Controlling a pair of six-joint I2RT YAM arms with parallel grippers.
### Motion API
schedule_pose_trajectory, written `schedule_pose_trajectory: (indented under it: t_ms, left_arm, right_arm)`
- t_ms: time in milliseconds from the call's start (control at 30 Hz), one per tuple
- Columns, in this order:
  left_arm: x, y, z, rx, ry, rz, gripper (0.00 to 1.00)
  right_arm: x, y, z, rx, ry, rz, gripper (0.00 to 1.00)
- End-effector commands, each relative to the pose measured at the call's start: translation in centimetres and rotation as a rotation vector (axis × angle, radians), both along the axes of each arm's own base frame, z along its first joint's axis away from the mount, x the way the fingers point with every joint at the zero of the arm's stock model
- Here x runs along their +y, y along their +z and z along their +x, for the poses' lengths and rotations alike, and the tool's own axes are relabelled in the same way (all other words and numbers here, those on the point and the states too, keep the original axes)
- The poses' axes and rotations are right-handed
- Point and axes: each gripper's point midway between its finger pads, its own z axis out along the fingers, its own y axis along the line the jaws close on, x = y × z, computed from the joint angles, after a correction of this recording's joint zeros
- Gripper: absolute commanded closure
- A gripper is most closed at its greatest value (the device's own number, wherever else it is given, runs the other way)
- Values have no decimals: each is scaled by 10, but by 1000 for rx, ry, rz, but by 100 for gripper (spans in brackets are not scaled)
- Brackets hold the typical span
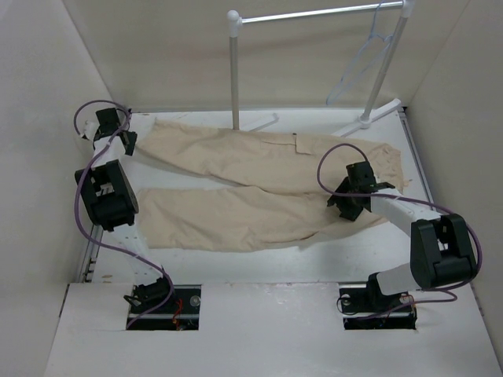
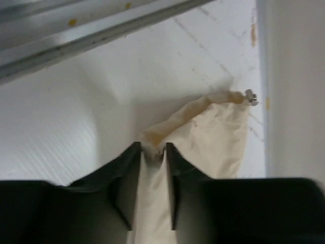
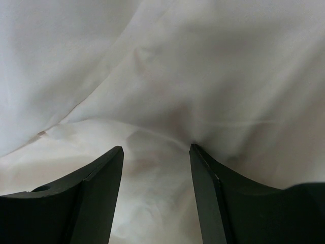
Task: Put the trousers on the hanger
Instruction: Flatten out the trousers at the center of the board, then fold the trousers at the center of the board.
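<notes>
**Trousers spread flat, one hem just let go, hanger hung on the rack**

Much of the grasping is hidden from above. In the top view the left pincer (image 1: 130,144) is masked by its own wrist at the far left corner, and its tips cannot be made out. In the left wrist view the left pincer (image 2: 152,150) is seen opening around a bunched fold of the trousers (image 2: 213,132), the cloth lying between the two dark fingers. A small metal stud (image 2: 250,96) is seen at the far tip of that fold; what it belongs to cannot be told. The right wrist view is filled by pale cloth, so nothing of the desk is shown there. The right pincer (image 3: 156,147) is held released, its fingers well apart over a pucker in the trousers (image 3: 203,76); whether the tips press into the cloth cannot be told.

The trousers (image 1: 259,169) are laid across the desk (image 1: 354,251), the legs pointing left and the waist on the right under the right pincer (image 1: 341,206). The hanger (image 1: 354,71) is hung from the rail of the garment rack (image 1: 234,71) at the far right, partly crossed by the rack's slanted post. Purple cables (image 1: 330,161) are looped over both arms.
</notes>
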Motion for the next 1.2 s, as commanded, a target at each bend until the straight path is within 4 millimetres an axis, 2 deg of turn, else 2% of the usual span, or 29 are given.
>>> schedule_pose_trajectory:
  t_ms: [0, 33, 100, 167, 200, 300, 367, 500, 567, 600, 667, 700, 733, 767, 833, 900, 967, 1067, 1167]
  left_arm:
    - [8, 18, 3, -29, 19, 23, 65]
    - [6, 22, -3, -30, 21, 26, 58]
    - [1, 31, -19, -33, 24, 29, 50]
    - [-6, 37, -42, -27, 35, 33, 47]
    - [-9, 39, -59, -18, 49, 38, 47]
    - [-26, 43, -123, 40, 80, 69, 48]
    - [-35, 39, -176, 107, 108, 95, 49]
    - [-50, 19, -286, 282, 187, 78, 52]
    - [-57, 5, -330, 360, 233, 33, 53]
    - [-64, -3, -346, 389, 243, 1, 53]
    - [-77, -17, -369, 441, 258, -65, 53]
    - [-84, -23, -378, 464, 261, -96, 53]
    - [-88, -28, -384, 482, 263, -113, 53]
    - [-92, -33, -390, 498, 271, -130, 51]
    - [-99, -44, -397, 512, 291, -168, 49]
    - [-99, -52, -400, 519, 315, -180, 47]
    - [-96, -63, -397, 519, 334, -186, 46]
    - [-84, -76, -380, 462, 377, -191, 46]
    - [-75, -85, -358, 378, 397, -204, 46]
  right_arm:
    - [-3, 9, 9, -54, -22, -3, 39]
    - [-9, 16, 1, -32, -13, -8, 33]
    - [-4, 29, 5, -60, 13, -7, 29]
    - [4, 46, 6, -104, 48, -2, 26]
    - [7, 56, 6, -130, 65, 0, 24]
    - [17, 86, 3, -211, 117, 8, 20]
    - [24, 101, -2, -260, 151, 14, 19]
    - [41, 108, -16, -294, 229, 36, 19]
    - [49, 105, -22, -299, 261, 53, 23]
    - [53, 104, -25, -303, 274, 63, 28]
    - [59, 103, -30, -305, 295, 84, 50]
    - [61, 105, -33, -308, 303, 98, 70]
    - [61, 106, -35, -311, 307, 103, 77]
    - [62, 107, -38, -312, 311, 111, 83]
    - [61, 110, -44, -317, 317, 118, 84]
    - [60, 111, -48, -323, 315, 119, 83]
    - [58, 110, -51, -324, 310, 121, 76]
    - [56, 109, -56, -322, 305, 122, 62]
    - [45, 106, -58, -316, 264, 110, 46]
